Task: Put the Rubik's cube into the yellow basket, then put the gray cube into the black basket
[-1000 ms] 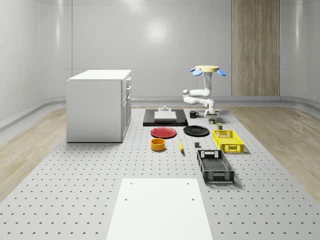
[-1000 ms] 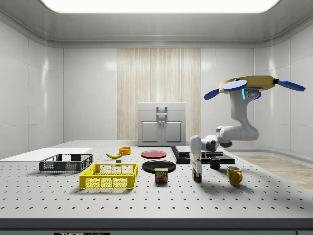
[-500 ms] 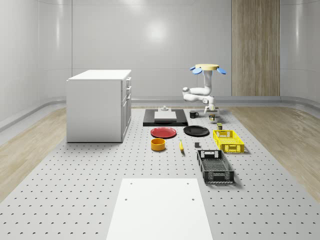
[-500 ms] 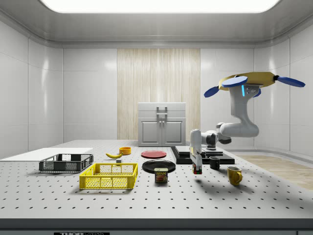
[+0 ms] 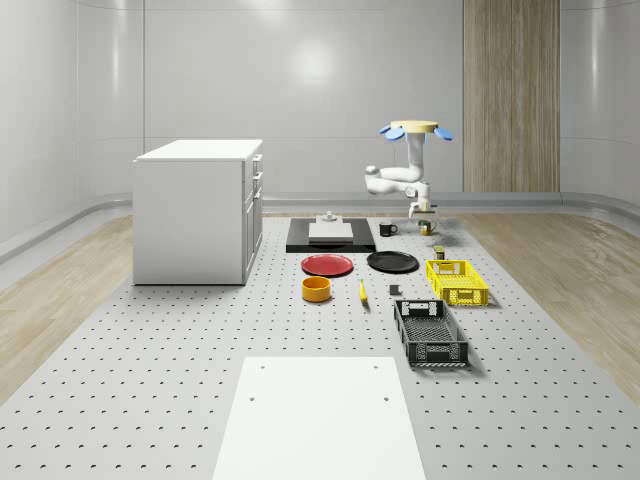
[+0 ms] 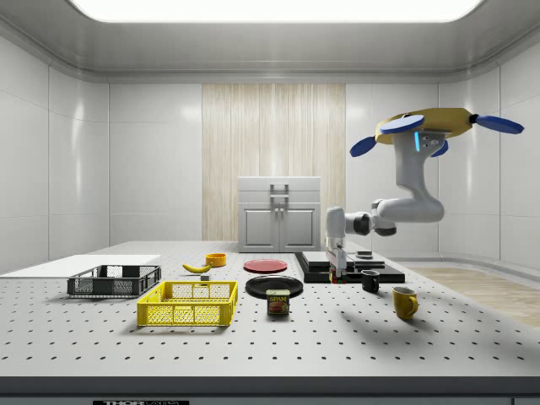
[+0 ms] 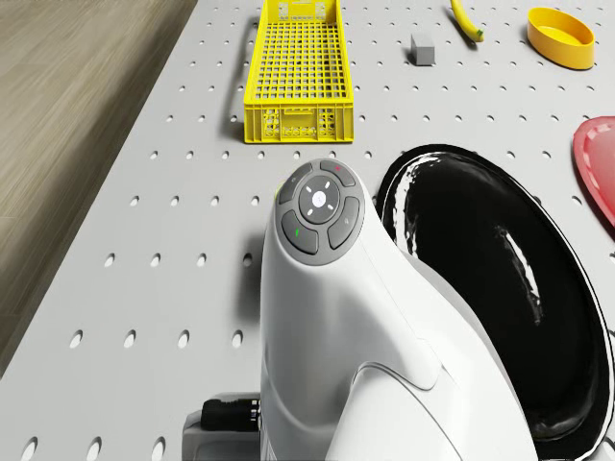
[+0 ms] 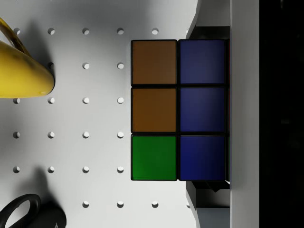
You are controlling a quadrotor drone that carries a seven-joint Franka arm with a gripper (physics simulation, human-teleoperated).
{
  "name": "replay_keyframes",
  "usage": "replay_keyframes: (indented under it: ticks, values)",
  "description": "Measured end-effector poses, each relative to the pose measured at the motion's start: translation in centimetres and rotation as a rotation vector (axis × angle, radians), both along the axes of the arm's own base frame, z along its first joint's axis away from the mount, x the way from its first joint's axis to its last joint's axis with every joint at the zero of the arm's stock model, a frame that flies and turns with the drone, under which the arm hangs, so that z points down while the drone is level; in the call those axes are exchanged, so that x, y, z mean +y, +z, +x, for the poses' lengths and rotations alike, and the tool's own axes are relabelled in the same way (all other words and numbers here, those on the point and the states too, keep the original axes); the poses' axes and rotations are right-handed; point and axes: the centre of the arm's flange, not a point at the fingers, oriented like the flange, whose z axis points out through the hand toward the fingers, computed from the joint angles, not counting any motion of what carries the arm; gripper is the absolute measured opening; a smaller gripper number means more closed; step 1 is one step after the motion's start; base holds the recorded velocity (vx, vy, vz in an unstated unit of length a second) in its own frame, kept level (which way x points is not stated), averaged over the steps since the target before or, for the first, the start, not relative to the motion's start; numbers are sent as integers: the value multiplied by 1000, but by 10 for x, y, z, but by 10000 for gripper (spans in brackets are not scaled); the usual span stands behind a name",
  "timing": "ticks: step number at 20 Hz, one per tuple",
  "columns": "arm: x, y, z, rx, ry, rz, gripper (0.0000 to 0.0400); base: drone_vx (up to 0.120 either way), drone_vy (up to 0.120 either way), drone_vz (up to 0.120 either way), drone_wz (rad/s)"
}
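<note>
Lifting clear since earlier, my end effector [image 6: 334, 272] clamped the Rubik's cube [image 8: 178, 110]; I judged carrying it level toward the yellow basket [image 6: 189, 304] best.

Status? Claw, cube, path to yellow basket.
Drone hovering over perforated grey table. Claw shut on multicoloured Rubik's cube, clear of table. Yellow plastic mesh basket empty; small tin sits low en route.

Baskets: 2, one yellow basket [image 5: 457, 281], one black basket [image 5: 429, 333]. Plates: 2, one red plate [image 5: 327, 264], one black plate [image 5: 392, 262]. Mugs: 2, one yellow mug [image 6: 404, 301], one black mug [image 6: 370, 281]. Banana [image 6: 197, 267]: 1. Rubik's cube [image 8: 178, 110]: 1. Gray cube [image 7: 422, 50]: 1. Orange bowl [image 5: 316, 289]: 1. Tin can [image 6: 278, 302]: 1.
</note>
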Motion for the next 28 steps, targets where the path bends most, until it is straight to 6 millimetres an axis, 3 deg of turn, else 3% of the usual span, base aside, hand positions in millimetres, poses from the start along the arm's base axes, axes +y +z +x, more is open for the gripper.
replay_keyframes:
  ticks: [6,14,28]
  values:
    - [0,-1,0,0,0,0,325,120,0,7,0]
    - [0,-1,0,0,0,0,325,120,110,0,0]
    - [0,-1,0,0,0,0,325,120,0,0,0]
